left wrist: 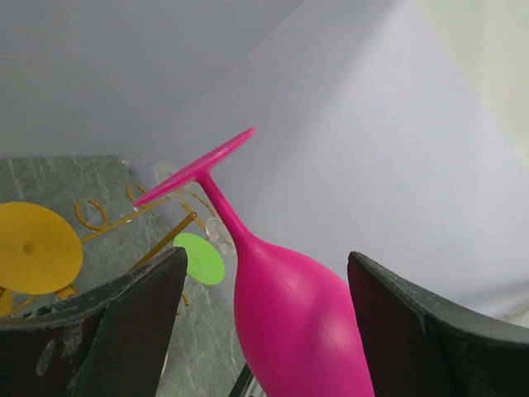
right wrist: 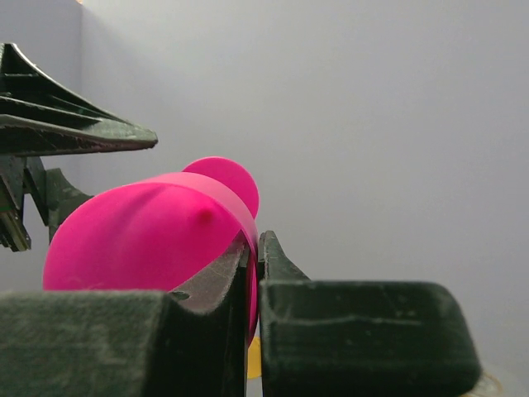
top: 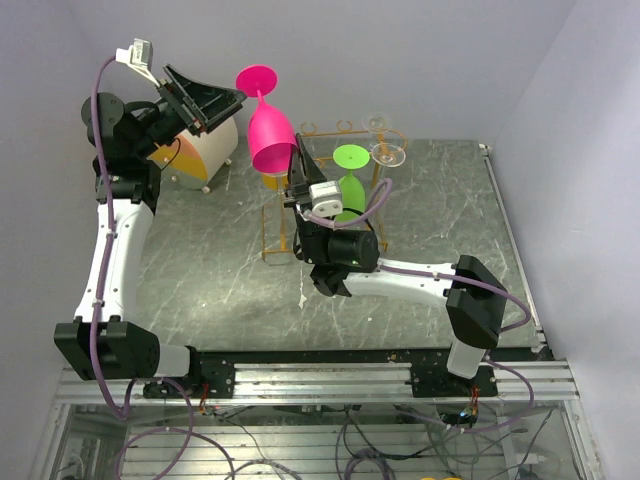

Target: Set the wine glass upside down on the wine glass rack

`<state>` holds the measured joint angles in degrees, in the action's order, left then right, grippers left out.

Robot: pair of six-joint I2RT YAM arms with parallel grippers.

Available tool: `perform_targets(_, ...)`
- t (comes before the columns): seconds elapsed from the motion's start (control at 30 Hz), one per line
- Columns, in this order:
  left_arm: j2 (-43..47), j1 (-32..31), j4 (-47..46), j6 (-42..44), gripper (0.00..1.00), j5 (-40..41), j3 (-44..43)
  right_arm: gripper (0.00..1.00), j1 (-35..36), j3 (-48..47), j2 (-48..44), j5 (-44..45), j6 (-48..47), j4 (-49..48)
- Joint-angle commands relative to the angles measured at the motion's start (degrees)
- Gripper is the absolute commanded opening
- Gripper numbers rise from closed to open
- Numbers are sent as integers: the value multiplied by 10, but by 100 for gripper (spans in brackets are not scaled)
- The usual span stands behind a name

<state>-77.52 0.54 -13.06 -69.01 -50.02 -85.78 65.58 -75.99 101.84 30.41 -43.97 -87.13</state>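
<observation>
The right gripper (right wrist: 254, 273) is pinching its jaws tight on the thin rim of the pink glass (right wrist: 140, 240), low in the middle of the right wrist view. The left gripper (left wrist: 266, 260) is holding its jaws wide apart, one on each side of the pink bowl, and they are not touching it. So only the right gripper is carrying the glass.

The pink glass is hanging in the air with its foot up and its bowl down, leaning a little, in the upper middle of the top view. It is sitting just left of the rack (top: 320, 133) and is not on it yet. A green glass (top: 351, 157) and a clear glass (top: 388, 152) are filling spots further right.

The pinch is on a thin edge, so the glass could probably swing or slip. Going slowly looks best. The foot likely needs to ride above the top rail while the stem is sliding into a free spot near the left end, away from the green glass. Letting go should wait until the foot is resting on the rail.
</observation>
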Motion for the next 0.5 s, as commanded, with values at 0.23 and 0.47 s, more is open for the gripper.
perform_targets(0.23, -14, -8, 74, -156, 86, -17, 10, 0, 1, -43, 20, -43, 23, -120)
perform_targets(0.47, -16, -8, 63, -168, 79, -20, 9, 0, 2, -61, 40, -55, 41, -105)
